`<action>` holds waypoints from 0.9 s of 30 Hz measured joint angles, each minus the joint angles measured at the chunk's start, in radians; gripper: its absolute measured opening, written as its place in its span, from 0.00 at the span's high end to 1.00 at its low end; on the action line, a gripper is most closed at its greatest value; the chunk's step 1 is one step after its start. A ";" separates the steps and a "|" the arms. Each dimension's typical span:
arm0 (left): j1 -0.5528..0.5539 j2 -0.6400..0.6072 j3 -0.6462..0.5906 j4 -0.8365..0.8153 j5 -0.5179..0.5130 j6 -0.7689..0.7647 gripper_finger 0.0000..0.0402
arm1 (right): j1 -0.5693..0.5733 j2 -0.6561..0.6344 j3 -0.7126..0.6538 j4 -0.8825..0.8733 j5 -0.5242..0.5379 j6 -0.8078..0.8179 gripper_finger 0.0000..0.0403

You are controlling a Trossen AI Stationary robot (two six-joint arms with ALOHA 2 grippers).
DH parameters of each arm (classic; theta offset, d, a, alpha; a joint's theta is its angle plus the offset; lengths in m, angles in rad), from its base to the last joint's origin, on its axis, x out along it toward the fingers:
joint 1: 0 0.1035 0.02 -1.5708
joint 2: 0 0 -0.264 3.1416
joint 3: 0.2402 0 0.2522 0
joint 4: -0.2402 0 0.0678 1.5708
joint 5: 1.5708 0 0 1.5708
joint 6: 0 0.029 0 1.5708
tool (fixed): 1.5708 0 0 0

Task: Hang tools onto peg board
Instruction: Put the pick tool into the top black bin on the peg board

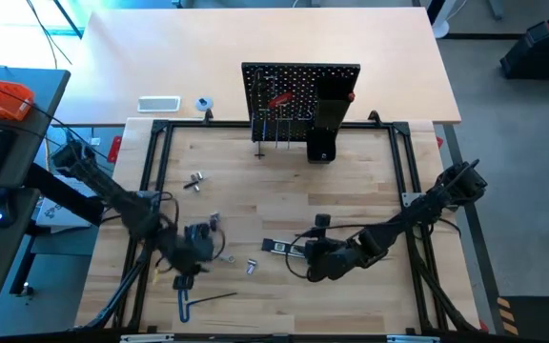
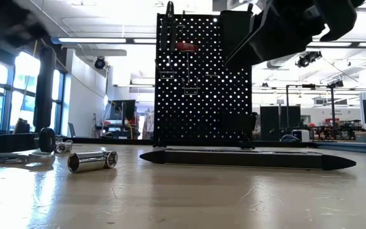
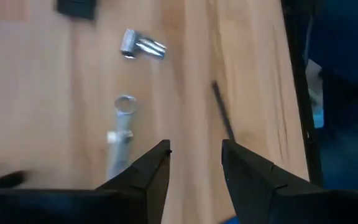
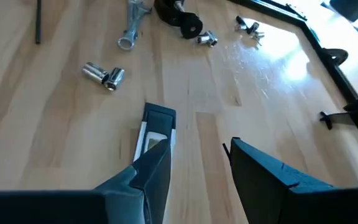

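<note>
Two grippers, left (image 1: pixel 195 250) and right (image 1: pixel 320 259), hover part-open and empty, only the right near the black-and-silver bar (image 1: pixel 280 247), aligned for pickup, both far from the black perforated peg board (image 1: pixel 298 90).

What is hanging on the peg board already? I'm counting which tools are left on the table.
On the peg board a red-handled screwdriver hangs near the top, with thin tools below. The tall black box holder hides its own contents.

Bare wood between peg board (image 1: pixel 298 100) and both arms: wide open lane. Near front, small tools in way: silver socket (image 1: pixel 252 267), silver wrench (image 3: pixel 120 130), black-and-silver bar (image 1: pixel 279 247), blue T-handle hex key (image 1: pixel 183 306). Black frame rails (image 1: pixel 155 171) block table sides.
</note>
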 joint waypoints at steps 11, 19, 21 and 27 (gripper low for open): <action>-0.286 0.327 -0.021 0.178 -0.222 -0.197 0.66 | 0.001 0.000 0.000 0.058 -0.061 0.006 0.61; -0.357 0.515 0.053 0.191 -0.313 -0.280 0.66 | 0.008 0.000 0.000 0.113 -0.086 0.006 0.61; -0.365 0.534 0.057 0.205 -0.323 -0.282 0.66 | 0.010 0.000 0.000 0.118 -0.086 0.008 0.61; -0.378 0.517 0.057 0.182 -0.366 -0.349 0.66 | 0.024 0.000 0.000 0.119 -0.086 0.033 0.61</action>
